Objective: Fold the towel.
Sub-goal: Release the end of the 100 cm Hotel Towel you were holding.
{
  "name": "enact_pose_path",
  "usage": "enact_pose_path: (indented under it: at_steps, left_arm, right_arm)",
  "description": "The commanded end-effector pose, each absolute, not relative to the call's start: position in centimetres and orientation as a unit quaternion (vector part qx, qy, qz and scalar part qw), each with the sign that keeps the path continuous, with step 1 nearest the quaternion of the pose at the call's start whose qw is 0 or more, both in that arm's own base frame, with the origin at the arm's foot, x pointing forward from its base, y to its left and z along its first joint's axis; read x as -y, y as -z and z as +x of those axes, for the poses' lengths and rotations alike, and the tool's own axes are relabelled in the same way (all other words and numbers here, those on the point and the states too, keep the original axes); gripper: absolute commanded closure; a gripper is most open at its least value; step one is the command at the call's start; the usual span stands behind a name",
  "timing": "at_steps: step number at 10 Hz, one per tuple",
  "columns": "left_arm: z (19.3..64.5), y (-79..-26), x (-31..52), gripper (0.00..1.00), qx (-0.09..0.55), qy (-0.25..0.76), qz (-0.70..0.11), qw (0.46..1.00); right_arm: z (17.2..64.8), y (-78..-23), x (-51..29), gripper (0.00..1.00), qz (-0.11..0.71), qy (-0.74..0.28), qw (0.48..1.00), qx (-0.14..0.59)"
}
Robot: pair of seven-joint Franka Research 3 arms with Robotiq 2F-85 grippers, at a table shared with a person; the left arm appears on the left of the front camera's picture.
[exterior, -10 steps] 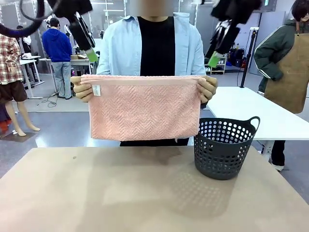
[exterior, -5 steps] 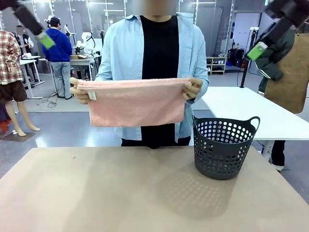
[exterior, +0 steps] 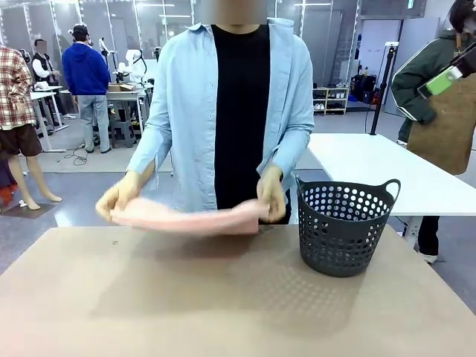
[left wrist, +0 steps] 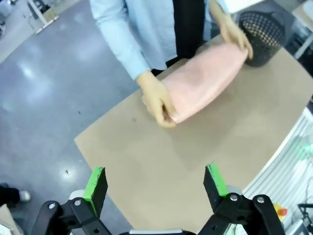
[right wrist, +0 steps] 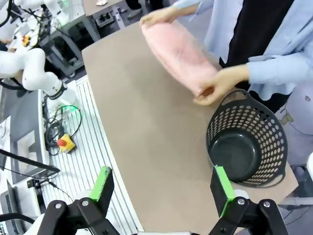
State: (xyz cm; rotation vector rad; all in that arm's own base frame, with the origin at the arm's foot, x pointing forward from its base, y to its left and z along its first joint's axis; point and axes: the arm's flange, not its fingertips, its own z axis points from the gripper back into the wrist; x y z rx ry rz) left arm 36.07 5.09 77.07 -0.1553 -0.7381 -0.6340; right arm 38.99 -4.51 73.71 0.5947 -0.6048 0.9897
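Left gripper (left wrist: 155, 178): fingers spread wide with nothing between them, high over the table (left wrist: 195, 161).
Towel (exterior: 186, 217): folded to a long narrow bundle, low along the table's far edge. The person grips it with a hand at its left end (exterior: 119, 201) and a hand at its right end (exterior: 271, 197). Contact with the surface cannot be told.
Basket (exterior: 343, 227): upright near the far right corner, just beside the towel's right end.
Right gripper (right wrist: 161, 178): fingers wide, holding nothing.

Wrist views high above towel (left wrist: 205, 79)
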Motion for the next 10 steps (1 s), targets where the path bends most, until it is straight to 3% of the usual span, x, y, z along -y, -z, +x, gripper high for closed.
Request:
enact_pose_path:
  at_steps: [1, 6, 10]
  left_arm:
    - [36.1, -76.1, -3.8, 0.00, 0.356, 0.284, -0.090, 0.886]
    - [34.5, -76.0, -4.3, 0.00, 0.348, 0.271, -0.065, 0.895]
    - [35.0, -76.6, -5.0, 0.00, 0.349, 0.282, -0.075, 0.891]
  right_arm:
    - [37.2, -72.8, 3.9, 0.00, 0.239, -0.434, 0.810, 0.313]
    - [34.2, -72.8, 3.9, 0.00, 0.162, -0.380, 0.840, 0.351]
    - [34.5, -73.5, 4.9, 0.00, 0.169, -0.399, 0.830, 0.352]
